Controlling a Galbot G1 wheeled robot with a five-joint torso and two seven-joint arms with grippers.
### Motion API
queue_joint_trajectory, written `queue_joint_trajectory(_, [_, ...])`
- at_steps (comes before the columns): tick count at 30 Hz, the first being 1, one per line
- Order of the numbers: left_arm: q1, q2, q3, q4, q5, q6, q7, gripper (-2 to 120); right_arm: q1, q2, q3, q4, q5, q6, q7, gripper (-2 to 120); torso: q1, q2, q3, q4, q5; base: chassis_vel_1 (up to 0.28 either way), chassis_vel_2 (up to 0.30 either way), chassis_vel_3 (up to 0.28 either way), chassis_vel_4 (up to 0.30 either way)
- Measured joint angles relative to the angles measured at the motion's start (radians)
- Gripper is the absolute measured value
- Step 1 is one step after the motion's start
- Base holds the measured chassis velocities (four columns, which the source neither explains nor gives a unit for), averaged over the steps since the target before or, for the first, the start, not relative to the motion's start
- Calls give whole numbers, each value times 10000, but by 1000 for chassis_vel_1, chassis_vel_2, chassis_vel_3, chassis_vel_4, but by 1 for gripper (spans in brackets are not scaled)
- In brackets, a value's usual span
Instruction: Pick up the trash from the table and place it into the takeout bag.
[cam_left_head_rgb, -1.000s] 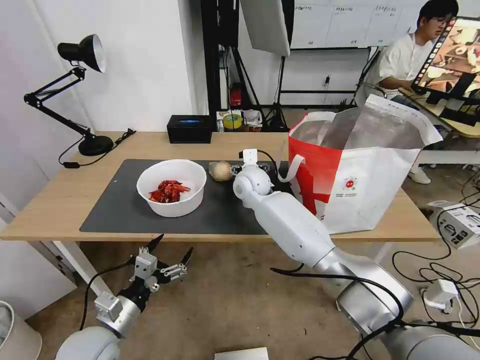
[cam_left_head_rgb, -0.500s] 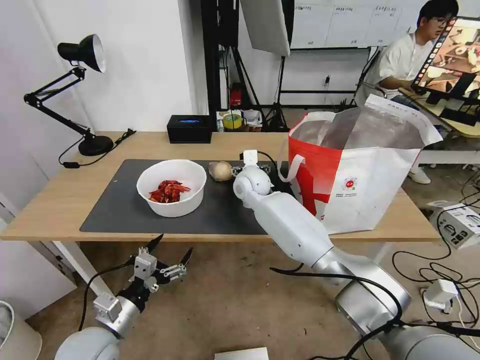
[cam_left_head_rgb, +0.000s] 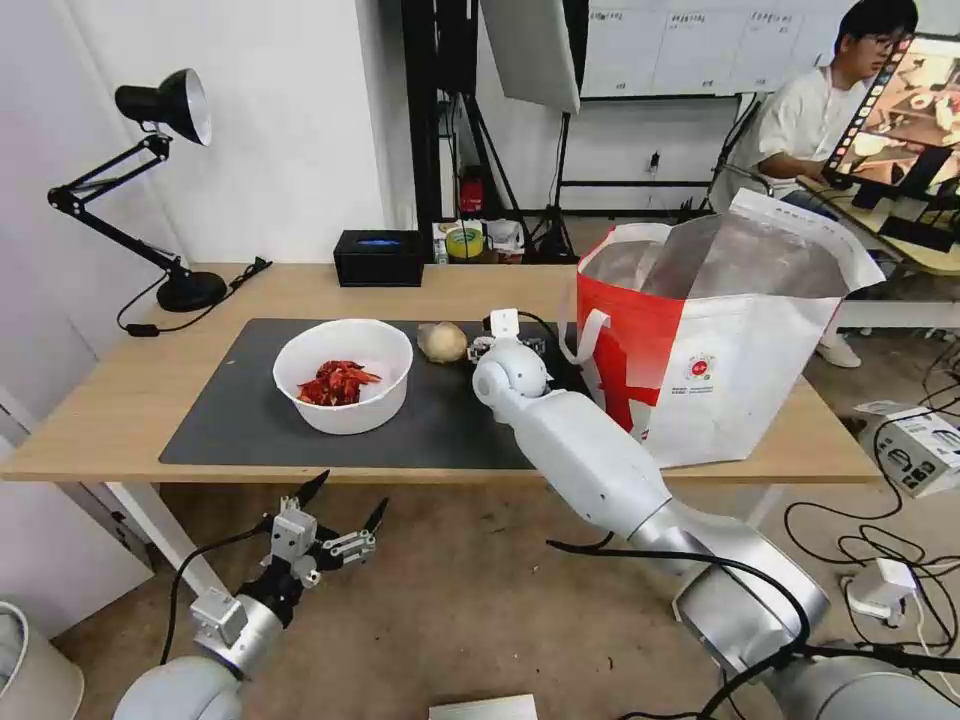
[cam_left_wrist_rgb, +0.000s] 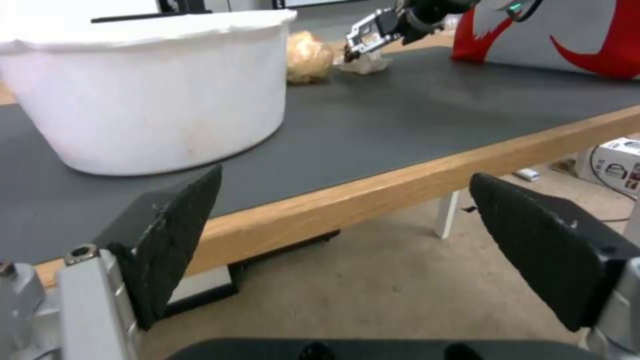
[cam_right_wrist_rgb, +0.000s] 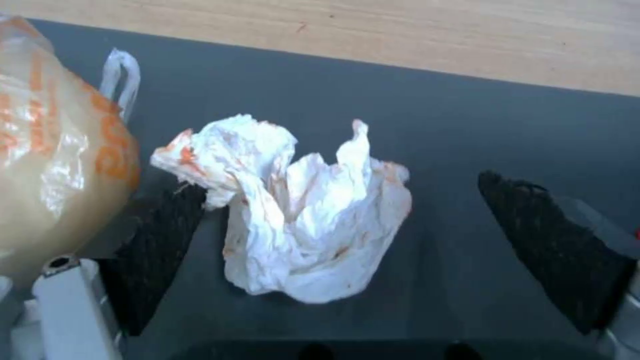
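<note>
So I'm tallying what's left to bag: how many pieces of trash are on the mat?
3: the white bowl of crayfish shells at the mat's left-middle, the beige lump at its far edge, and the crumpled tissue beside the lump, between the open right gripper's fingers. The arm may hide more.

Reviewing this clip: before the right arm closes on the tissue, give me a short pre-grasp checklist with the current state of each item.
1. Right gripper fingers open: ok.
2. Crumpled tissue lies between the fingers, on the dark mat: ok.
3. Beige lump apart from the near finger: cannot tell; it sits right beside it.
4. Takeout bag upright with mouth open: ok.
5. Left gripper out of the way, open below the table edge: ok.
6. White bowl of shells away from the right gripper: ok.
</note>
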Motion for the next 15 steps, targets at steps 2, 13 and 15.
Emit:
queue_joint_trajectory(2, [-6, -5, 28, 0, 6, 0, 0, 100, 47, 0, -10, -20, -1, -14, -4, 100, 0, 0, 0, 0, 0, 0, 0, 0, 0])
queue_joint_trajectory(13, [11, 25, 46, -41, 13, -2, 0, 100, 68, -128, -38, -58, 6, -26, -163, 100, 0, 0, 0, 0, 0, 0, 0, 0, 0])
queue_joint_trajectory(15, [8, 6, 89, -44, 31, -2, 0, 100, 67, -180, -41, -58, 21, -26, -193, 97, 0, -1, 0, 0, 0, 0, 0, 0, 0])
